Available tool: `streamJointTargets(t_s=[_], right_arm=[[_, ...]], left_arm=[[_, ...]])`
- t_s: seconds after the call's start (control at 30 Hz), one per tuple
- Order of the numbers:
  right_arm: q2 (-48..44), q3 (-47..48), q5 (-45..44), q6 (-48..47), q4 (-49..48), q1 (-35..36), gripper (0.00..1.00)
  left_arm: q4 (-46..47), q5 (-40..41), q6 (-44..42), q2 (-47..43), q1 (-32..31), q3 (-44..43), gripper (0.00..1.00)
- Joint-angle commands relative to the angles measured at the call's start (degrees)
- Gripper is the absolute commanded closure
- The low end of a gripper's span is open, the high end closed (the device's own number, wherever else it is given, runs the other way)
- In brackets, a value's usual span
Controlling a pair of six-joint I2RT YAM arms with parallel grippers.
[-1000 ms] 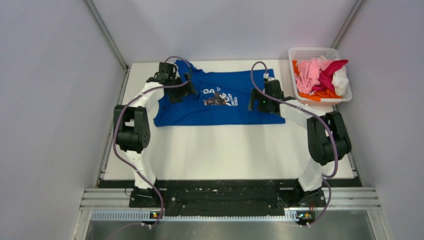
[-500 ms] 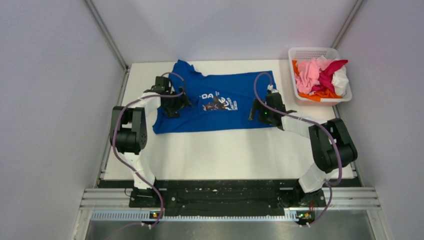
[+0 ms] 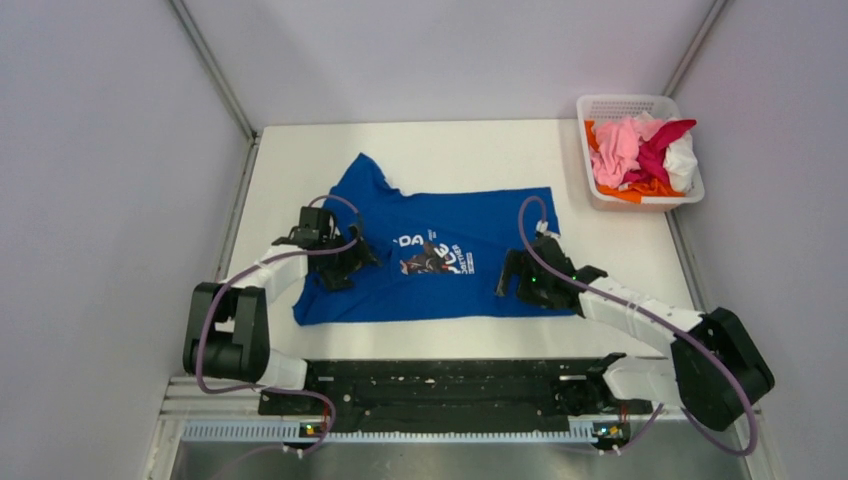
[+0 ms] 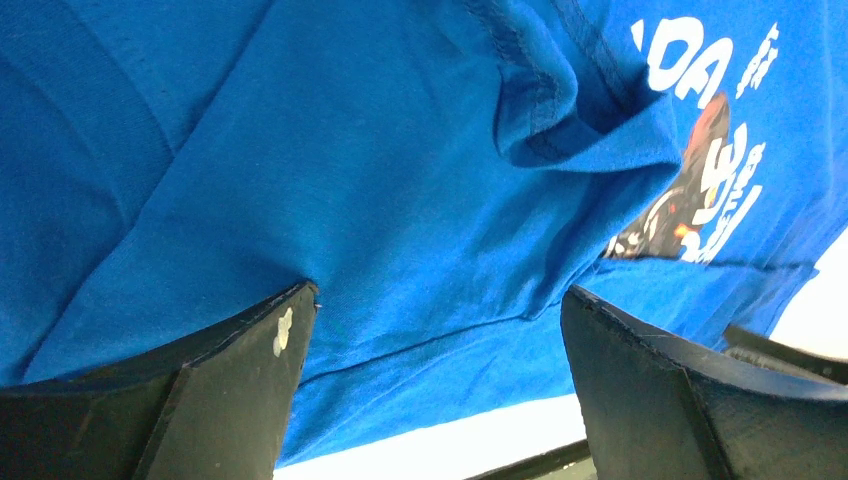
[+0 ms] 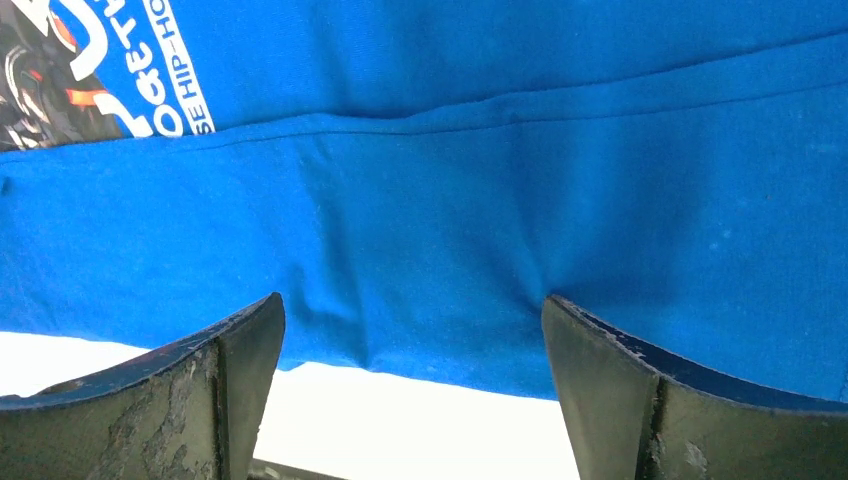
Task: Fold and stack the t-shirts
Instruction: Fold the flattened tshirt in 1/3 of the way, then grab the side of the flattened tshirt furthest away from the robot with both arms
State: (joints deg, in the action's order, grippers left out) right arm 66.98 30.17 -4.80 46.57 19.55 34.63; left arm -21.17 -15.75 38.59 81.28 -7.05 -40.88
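A royal blue t-shirt (image 3: 470, 225) lies spread on the white table (image 3: 450, 150), its print (image 3: 430, 255) facing up and its lower hem close to the near edge. My left gripper (image 3: 345, 268) rests on the shirt's left part, open, its fingertips (image 4: 290, 320) wide apart on the cloth (image 4: 350, 150). My right gripper (image 3: 515, 280) sits on the right part near the hem, also open, with blue cloth (image 5: 500, 200) between its fingertips (image 5: 260, 330) and white table just below. Pink, magenta, white and orange t-shirts (image 3: 640, 150) are heaped in the basket.
The white mesh basket (image 3: 625, 105) stands at the far right corner of the table. A black rail (image 3: 450, 375) runs along the near edge just below the shirt's hem. Grey walls enclose the table on three sides.
Both arms have drawn back toward the near edge, and the blue t-shirt has slid with them from the far part of the table to the near part. Both grippers stayed open.
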Motion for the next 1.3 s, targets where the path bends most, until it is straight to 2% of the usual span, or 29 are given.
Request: streamJointTargets(t_s=[0.0, 0.2, 0.33, 0.57, 0.73, 0.93, 1.1, 1.27], right_arm=[[-4.73, -3.25, -0.61, 10.21, 12.11, 3.32, 0.01], [-7.91, -4.8, -1.64, 11.75, 13.83, 4.56, 0.01], [-8.69, -2.86, -5.43, 9.83, 14.04, 4.56, 0.01], [-10.96, -1.05, -7.97, 7.0, 9.6, 4.51, 0.01], [-15.42, 1.73, -10.22, 4.11, 8.44, 4.44, 0.01], [-15.2, 5.71, -14.93, 2.65, 5.44, 4.27, 0.01], [-8.01, 10.88, -14.22, -0.11, 4.57, 1.98, 0.01], [-3.62, 12.26, -13.36, -3.21, 1.99, -1.74, 0.01]], left_arm=[[-7.88, 7.03, 0.38, -1.36, -0.29, 4.81, 0.01], [-7.6, 8.39, 0.09, -2.26, -0.29, 5.56, 0.01], [-7.45, 6.97, 0.23, -3.31, -0.34, 4.66, 0.01], [-8.3, 6.16, -0.2, -8.22, -0.33, 5.24, 0.01], [-9.44, 5.53, -0.73, -11.71, -0.33, 0.95, 0.01], [-10.07, 8.03, -3.09, -10.3, -0.33, -9.92, 0.01], [-11.68, 9.28, -4.82, 0.51, -0.29, -24.56, 0.01], [-16.99, 12.95, -9.47, 15.88, -0.25, -43.8, 0.01]])
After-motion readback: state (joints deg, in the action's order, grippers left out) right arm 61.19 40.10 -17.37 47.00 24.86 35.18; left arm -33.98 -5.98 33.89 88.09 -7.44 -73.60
